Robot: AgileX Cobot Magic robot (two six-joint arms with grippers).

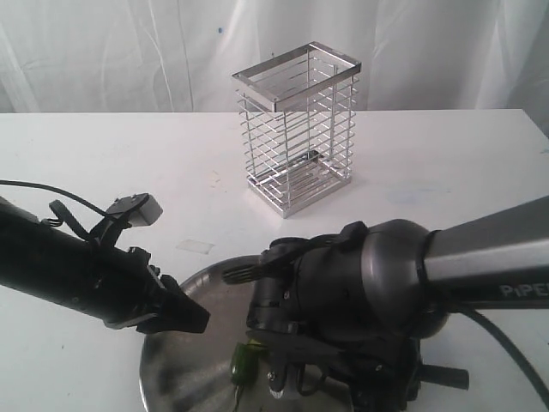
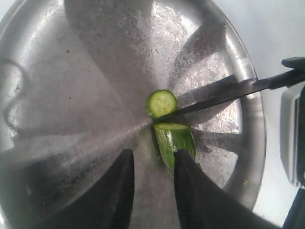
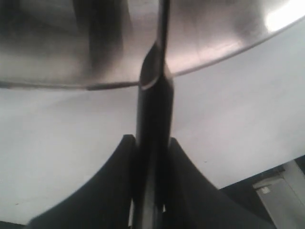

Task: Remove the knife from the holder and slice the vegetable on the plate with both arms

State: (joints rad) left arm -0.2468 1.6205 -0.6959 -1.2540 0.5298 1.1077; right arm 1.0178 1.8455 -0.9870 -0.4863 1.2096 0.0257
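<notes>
The shiny steel plate (image 1: 180, 365) lies at the table's front edge. On it rests the green vegetable (image 2: 175, 142), with one pale round slice (image 2: 162, 102) cut off and lying beside it. The knife (image 2: 224, 94) has its dark blade set across the vegetable's cut end. My right gripper (image 3: 151, 143) is shut on the knife handle (image 3: 153, 109), just outside the plate rim (image 3: 214, 59). My left gripper (image 2: 153, 160) stands open over the plate, and its fingers (image 2: 186, 167) are still short of the vegetable. The vegetable (image 1: 244, 360) shows beneath the right arm.
The chrome wire holder (image 1: 296, 129) stands empty at the back middle of the white table. A small clear scrap (image 1: 196, 247) lies on the table between the holder and the plate. The bulky right arm (image 1: 386, 283) covers the plate's right half.
</notes>
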